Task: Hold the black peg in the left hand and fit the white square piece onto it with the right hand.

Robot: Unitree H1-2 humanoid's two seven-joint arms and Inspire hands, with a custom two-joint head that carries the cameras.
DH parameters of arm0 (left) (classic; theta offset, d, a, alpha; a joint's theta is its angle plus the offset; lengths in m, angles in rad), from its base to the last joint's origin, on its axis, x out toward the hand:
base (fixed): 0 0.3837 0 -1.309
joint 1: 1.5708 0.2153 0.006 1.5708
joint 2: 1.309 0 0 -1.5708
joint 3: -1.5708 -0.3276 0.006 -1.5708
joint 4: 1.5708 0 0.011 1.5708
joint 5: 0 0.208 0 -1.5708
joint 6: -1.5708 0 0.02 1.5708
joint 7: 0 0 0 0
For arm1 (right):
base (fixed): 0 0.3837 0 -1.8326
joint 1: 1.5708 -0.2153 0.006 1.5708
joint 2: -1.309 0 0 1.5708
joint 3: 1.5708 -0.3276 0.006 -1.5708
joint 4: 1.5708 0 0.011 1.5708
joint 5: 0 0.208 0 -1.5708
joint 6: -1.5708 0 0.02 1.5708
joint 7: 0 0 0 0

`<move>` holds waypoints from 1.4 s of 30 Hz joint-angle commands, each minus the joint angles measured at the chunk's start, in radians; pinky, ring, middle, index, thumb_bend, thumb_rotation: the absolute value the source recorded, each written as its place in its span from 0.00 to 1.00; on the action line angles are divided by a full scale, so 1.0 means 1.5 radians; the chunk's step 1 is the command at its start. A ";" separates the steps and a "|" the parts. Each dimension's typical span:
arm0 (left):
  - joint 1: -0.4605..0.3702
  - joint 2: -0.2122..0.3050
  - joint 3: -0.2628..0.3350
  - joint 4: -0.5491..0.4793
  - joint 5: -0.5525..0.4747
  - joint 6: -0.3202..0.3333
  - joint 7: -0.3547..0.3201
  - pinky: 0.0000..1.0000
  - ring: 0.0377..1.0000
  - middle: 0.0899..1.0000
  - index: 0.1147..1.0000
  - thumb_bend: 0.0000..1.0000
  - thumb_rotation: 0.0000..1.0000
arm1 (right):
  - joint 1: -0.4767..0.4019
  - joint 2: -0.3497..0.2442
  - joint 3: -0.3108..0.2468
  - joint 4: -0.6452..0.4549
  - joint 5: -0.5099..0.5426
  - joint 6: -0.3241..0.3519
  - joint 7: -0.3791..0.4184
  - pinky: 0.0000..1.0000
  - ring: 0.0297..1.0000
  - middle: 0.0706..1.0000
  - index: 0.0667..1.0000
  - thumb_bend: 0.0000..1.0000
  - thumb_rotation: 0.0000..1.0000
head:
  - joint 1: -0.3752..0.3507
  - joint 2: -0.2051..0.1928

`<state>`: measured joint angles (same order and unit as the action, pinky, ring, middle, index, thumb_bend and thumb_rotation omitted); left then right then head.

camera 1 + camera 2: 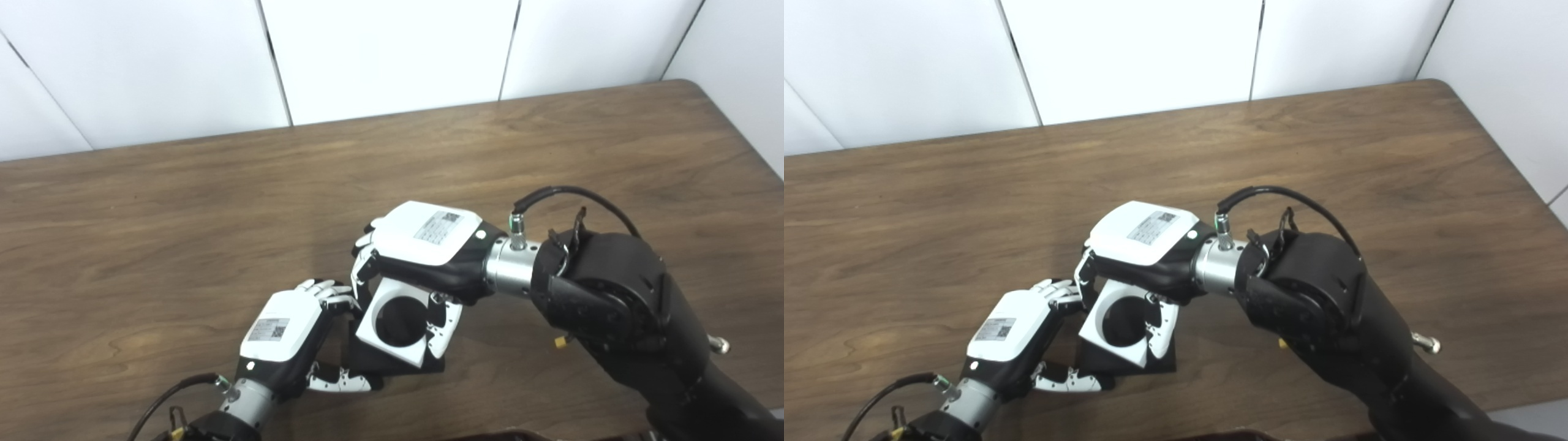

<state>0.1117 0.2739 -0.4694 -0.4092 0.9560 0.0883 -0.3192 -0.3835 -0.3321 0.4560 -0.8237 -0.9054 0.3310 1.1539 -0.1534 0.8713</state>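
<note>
White square piece (398,321) sits in the right hand (422,248), pinched by its edges, just beside the left hand (288,334). That hand holds the black peg (373,361) underneath. Both look hard and light.

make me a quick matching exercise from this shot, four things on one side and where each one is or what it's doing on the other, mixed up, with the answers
Things:
1. left hand
2. right hand
3. white square piece
4. black piece

States:
A. has a round hole in its middle
B. grips the white part from above
C. lies underneath the white part, flat and dark
D. reaches in from the lower left and holds the dark part

Pairs: 1-D, 2-B, 3-A, 4-C
</note>
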 commanded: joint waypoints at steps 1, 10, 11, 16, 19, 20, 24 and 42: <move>0.011 0.003 -0.014 0.009 0.017 0.001 -0.033 0.91 0.86 0.79 0.42 0.51 0.05 | -0.010 -0.003 -0.003 0.013 -0.004 -0.017 0.008 0.92 0.87 0.73 0.45 0.52 0.13 | -0.001 0.001; 0.013 0.001 -0.013 0.006 0.022 0.003 -0.035 0.91 0.86 0.79 0.42 0.50 0.05 | -0.008 -0.013 -0.016 0.038 0.003 -0.027 0.000 0.91 0.87 0.73 0.45 0.52 0.13 | 0.001 0.001; 0.013 0.001 -0.014 0.006 0.022 0.002 -0.034 0.91 0.86 0.79 0.42 0.51 0.05 | -0.009 -0.015 -0.018 0.041 0.004 -0.028 -0.001 0.91 0.87 0.73 0.45 0.52 0.13 | 0.001 0.001; 0.014 0.002 -0.014 0.007 0.023 0.001 -0.035 0.91 0.86 0.79 0.42 0.50 0.05 | -0.010 -0.021 -0.029 0.054 0.005 -0.029 -0.009 0.89 0.88 0.74 0.45 0.52 0.13 | 0.002 0.002; 0.014 0.002 -0.014 0.006 0.023 0.002 -0.036 0.91 0.86 0.79 0.42 0.50 0.05 | -0.013 -0.026 -0.032 0.061 0.007 -0.031 -0.010 0.89 0.88 0.74 0.45 0.52 0.13 | 0.002 0.002; 0.014 0.002 -0.014 0.006 0.022 0.001 -0.034 0.91 0.86 0.79 0.42 0.50 0.05 | -0.012 -0.028 -0.034 0.064 0.010 -0.032 -0.013 0.89 0.88 0.73 0.45 0.52 0.13 | 0.002 0.002; 0.014 0.001 -0.012 0.010 0.019 -0.005 -0.026 0.90 0.85 0.78 0.42 0.51 0.05 | 0.000 -0.030 -0.037 0.070 0.017 -0.041 -0.035 0.88 0.87 0.73 0.45 0.52 0.13 | 0.002 0.002; 0.011 0.001 -0.010 0.010 0.024 0.001 -0.037 0.92 0.86 0.78 0.42 0.51 0.05 | -0.059 -0.011 -0.031 0.011 -0.014 0.003 0.063 1.00 0.95 0.87 0.77 1.00 0.50 | 0.002 0.003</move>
<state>0.1159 0.2609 -0.4710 -0.4126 0.9726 0.0882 -0.3224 -0.4228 -0.3469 0.4216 -0.7789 -0.9279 0.3116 1.1592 -0.1503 0.8744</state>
